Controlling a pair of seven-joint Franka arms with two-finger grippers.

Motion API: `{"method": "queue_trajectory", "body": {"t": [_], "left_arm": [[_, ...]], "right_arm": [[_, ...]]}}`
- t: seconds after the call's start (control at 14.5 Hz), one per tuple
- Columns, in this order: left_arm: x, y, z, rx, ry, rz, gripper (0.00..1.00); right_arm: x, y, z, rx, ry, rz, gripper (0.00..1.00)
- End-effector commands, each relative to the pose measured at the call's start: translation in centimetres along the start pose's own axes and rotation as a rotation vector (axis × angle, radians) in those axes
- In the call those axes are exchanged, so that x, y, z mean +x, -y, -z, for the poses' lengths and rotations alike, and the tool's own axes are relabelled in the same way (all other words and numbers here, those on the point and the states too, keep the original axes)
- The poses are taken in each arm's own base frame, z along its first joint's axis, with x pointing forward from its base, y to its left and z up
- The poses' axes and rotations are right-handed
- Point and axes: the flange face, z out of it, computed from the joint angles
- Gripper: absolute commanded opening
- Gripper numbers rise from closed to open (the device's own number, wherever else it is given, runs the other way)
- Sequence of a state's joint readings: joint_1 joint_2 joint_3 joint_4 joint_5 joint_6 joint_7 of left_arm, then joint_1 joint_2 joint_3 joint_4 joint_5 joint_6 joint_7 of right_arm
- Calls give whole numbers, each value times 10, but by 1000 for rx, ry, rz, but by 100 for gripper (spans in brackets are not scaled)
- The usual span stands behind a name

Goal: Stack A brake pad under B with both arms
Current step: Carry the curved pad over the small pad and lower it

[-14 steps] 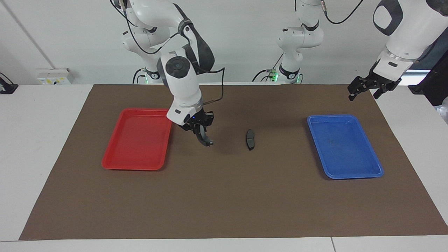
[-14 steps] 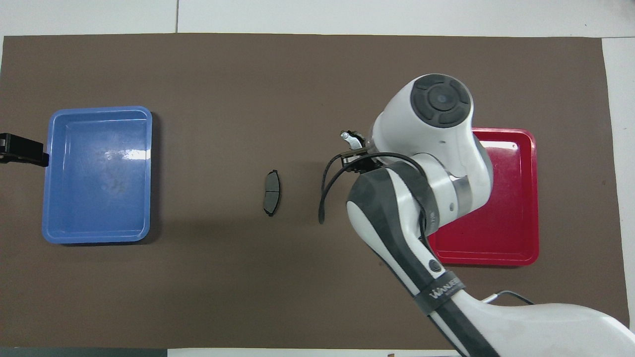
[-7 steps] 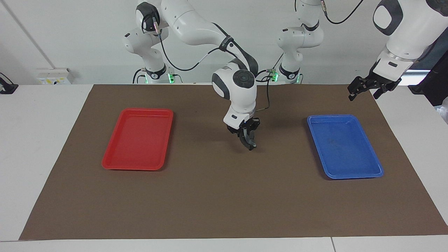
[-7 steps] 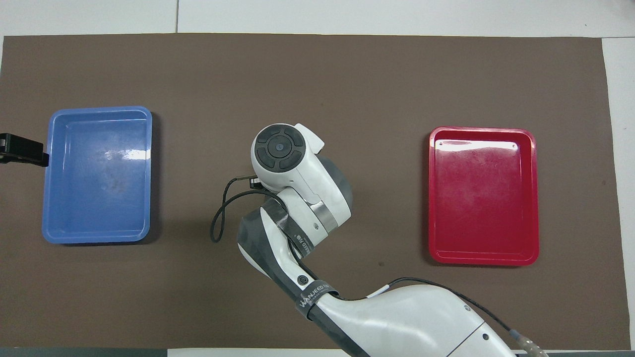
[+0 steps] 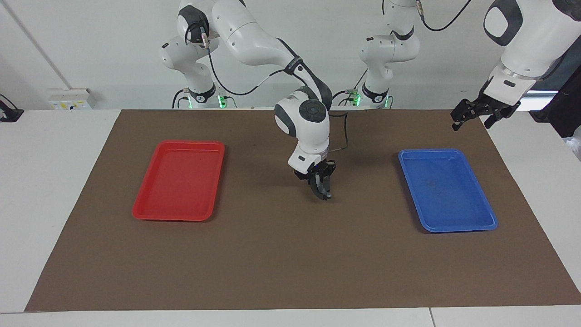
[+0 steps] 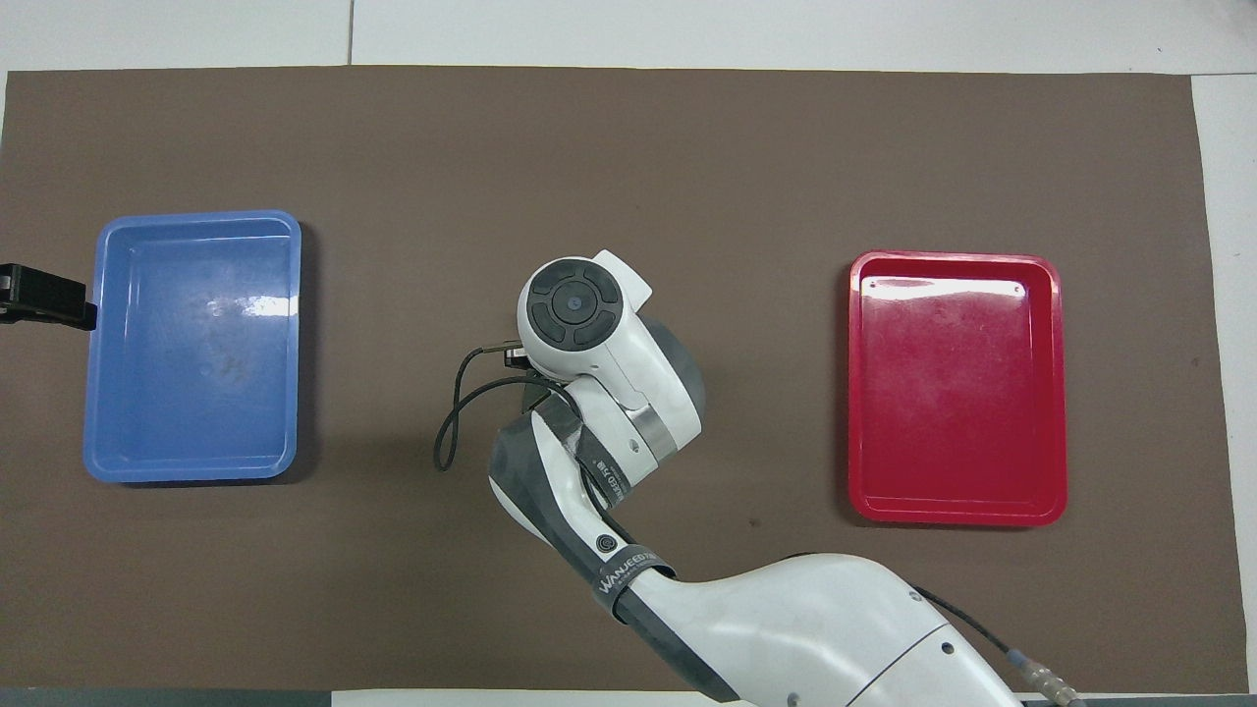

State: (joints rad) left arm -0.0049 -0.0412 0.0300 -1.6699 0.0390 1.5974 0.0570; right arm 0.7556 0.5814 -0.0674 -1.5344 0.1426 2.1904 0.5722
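Right gripper [image 5: 321, 190] was down at the middle of the brown mat [image 5: 290, 254], between the red tray [image 5: 179, 213] and blue tray [image 5: 447, 222], pinching the curved brake piece B [image 5: 323, 191]. Couldn't make out brake pad A under it. Left gripper [image 5: 476, 116] waited by the mat's corner, fingers spread.

My arms: glossy white shells, grey-black joint caps | right arm [image 6: 628, 412]: round dark cap with ring pattern, black band lettered in white, loose black cable | left arm [image 5: 522, 45]: dark-outlined white panel | grippers small, black.
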Motion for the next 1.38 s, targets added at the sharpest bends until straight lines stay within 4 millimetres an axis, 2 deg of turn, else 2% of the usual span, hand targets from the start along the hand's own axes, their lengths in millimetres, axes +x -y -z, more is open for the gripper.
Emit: {"method": "queue_trajectory", "body": {"t": [0.0, 0.14, 0.35, 0.97, 1.04, 1.11, 1.18, 1.24, 1.31], "left_arm": [[-2, 2, 1, -7, 10, -8, 100], [-2, 1, 1, -7, 10, -9, 100], [-2, 2, 0, -8, 11, -8, 100], [-2, 2, 0, -8, 11, -8, 100], [-2, 2, 0, -8, 11, -8, 100], [-2, 2, 0, -8, 11, -8, 100], [-2, 2, 0, -8, 11, -8, 100], [-2, 1, 0, -7, 11, -9, 100], [-2, 2, 0, -8, 11, -8, 100]], "right_arm": [[-19, 17, -3, 26, 5, -9, 0], [-19, 16, -4, 23, 10, -11, 1], [-24, 10, -18, 9, 22, -13, 1], [-31, 7, -26, 9, 19, -27, 5], [-32, 6, -27, 8, 20, -28, 13], [-32, 6, -27, 7, 21, -31, 32], [-31, 7, -25, 9, 17, -26, 76], [-30, 10, -19, 3, 11, -16, 99], [-26, 8, -13, 5, 5, -21, 100]]}}
